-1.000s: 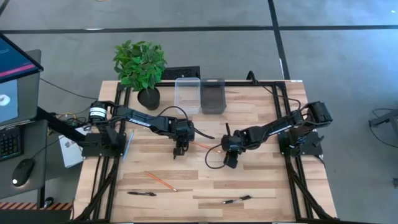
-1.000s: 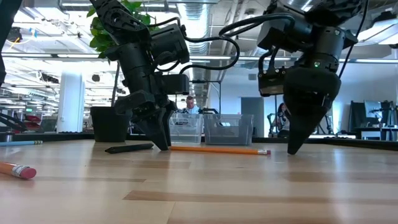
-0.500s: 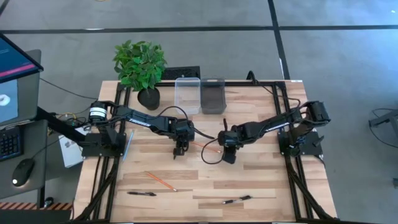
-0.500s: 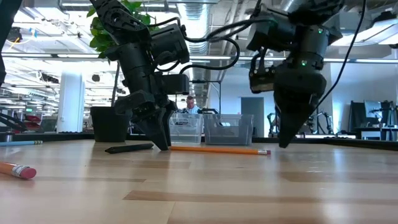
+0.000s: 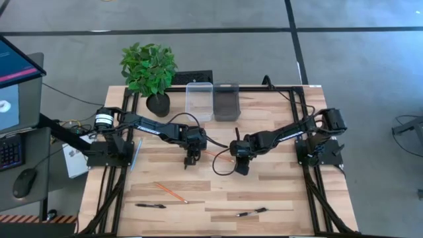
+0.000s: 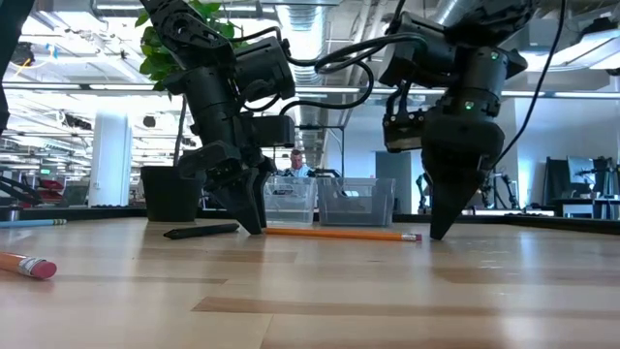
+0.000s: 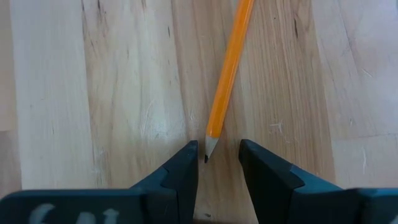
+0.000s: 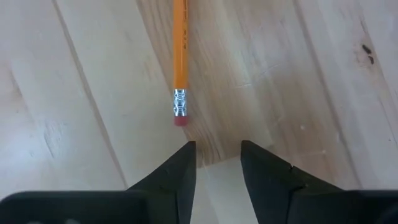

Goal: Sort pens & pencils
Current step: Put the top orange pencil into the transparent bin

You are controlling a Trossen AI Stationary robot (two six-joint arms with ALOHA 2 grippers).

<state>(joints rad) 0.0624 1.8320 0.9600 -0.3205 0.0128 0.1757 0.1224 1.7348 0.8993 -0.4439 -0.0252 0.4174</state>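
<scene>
High view: both arms are meeting mid-surface (image 5: 277, 192) over one pencil (image 5: 217, 155). The left pincer (image 5: 190, 158) is sitting at its point end, the right pincer (image 5: 241, 166) coming in at the eraser end. Two bins (image 5: 213, 100), one clear and one dark, are waiting at the far edge beside a plant (image 5: 149, 69). A second pencil (image 5: 170, 192) and two pens (image 5: 151, 205) (image 5: 252, 212) are lying near the front edge, well apart from the arms.

Low view: the pencil (image 6: 341, 233) is lying flat between the two pincers, left (image 6: 254, 225) and right (image 6: 438, 230), both tips down at the surface. A pen (image 6: 201, 231) is lying just beside the left one. Another eraser end (image 6: 29, 266) is showing close to the camera.

Left wrist view: fingers (image 7: 181, 171) are standing apart, the pencil's sharpened tip (image 7: 210, 144) sitting just in the gap; nothing clamped.

Right wrist view: fingers (image 8: 180, 171) are apart too, the eraser (image 8: 180, 119) lying just ahead and slightly off-centre; not touching.

Judgement: the step is picking up this pencil, not yet gripped. Next move is calling for one pincer to straddle the shaft squarely and close, then carry it to a bin; which bin I cannot tell.
</scene>
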